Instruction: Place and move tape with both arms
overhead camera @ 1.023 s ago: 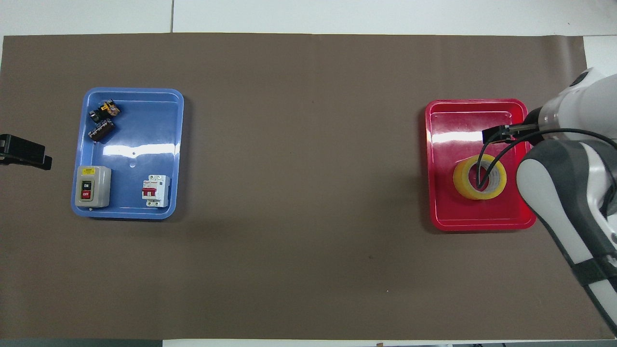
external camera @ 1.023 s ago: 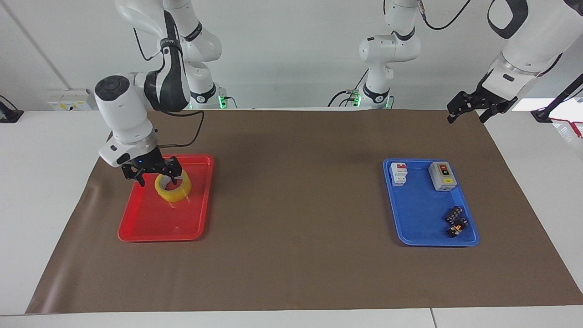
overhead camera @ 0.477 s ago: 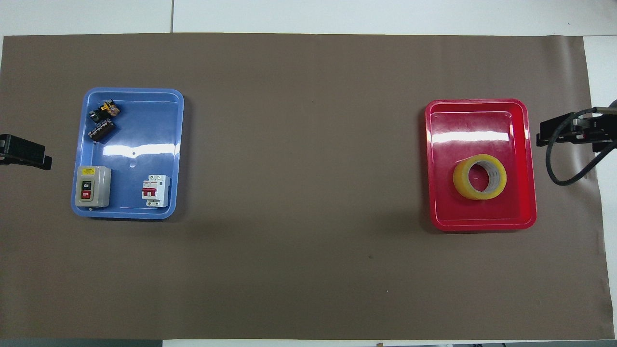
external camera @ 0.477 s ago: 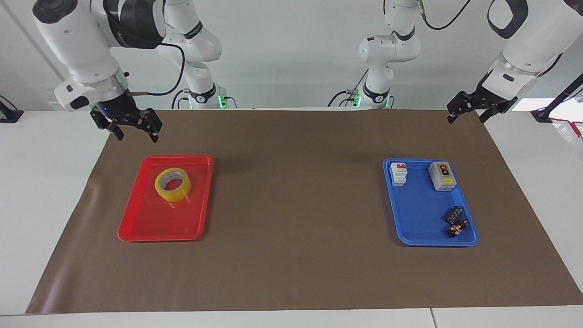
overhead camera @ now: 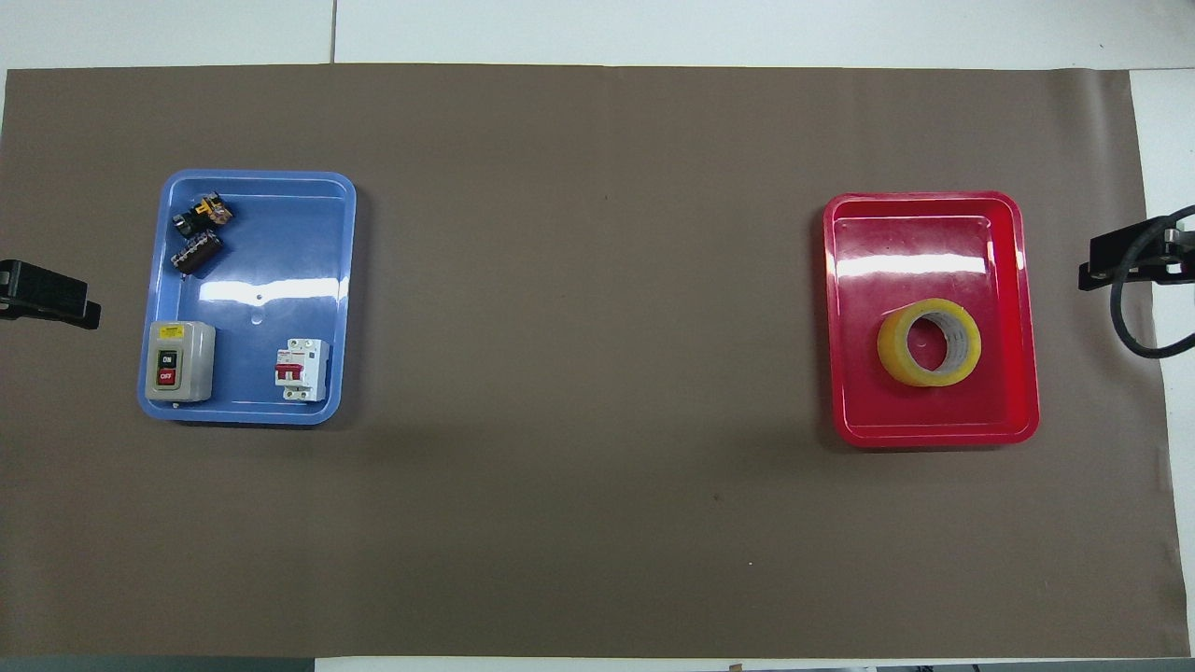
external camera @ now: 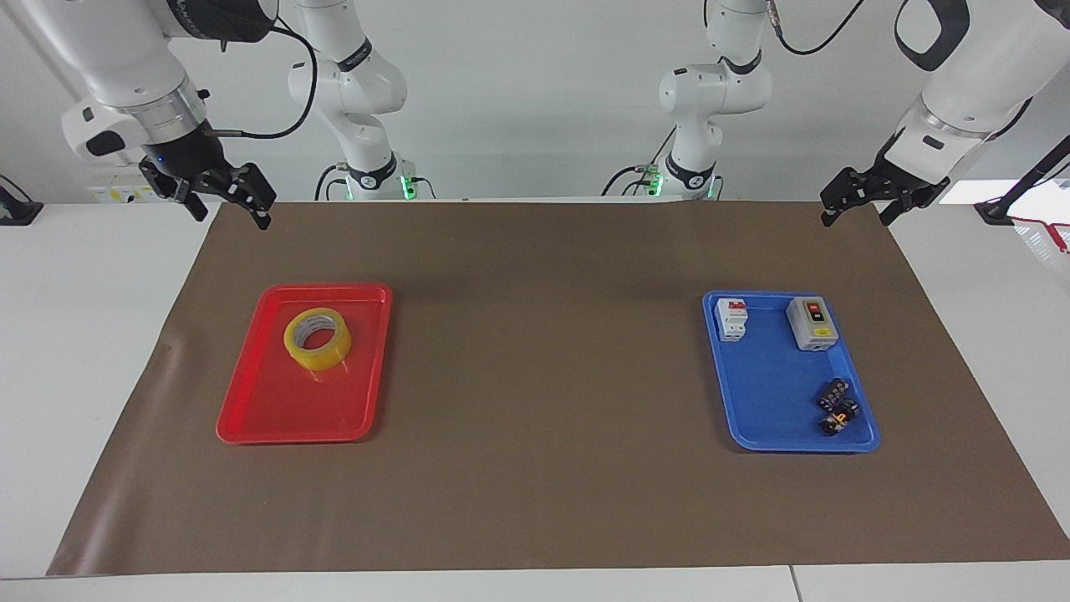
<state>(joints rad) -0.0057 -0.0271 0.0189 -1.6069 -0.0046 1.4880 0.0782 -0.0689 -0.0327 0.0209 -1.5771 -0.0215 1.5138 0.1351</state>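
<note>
The yellow tape roll lies flat in the red tray, in the half nearer the robots; it also shows in the overhead view in that tray. My right gripper is open and empty, raised over the brown mat's edge at the right arm's end, well clear of the tray; its tip shows in the overhead view. My left gripper is open and empty, and waits raised over the mat's edge at the left arm's end; only its tip shows in the overhead view.
A blue tray toward the left arm's end holds a white circuit breaker, a grey switch box and small black parts. My two white arms with green-lit bases stand at the robots' edge of the table.
My right gripper let go of the tape in the red tray, rose, and drew back toward the table's edge at the right arm's end. The tape stays put. The left arm has not moved.
</note>
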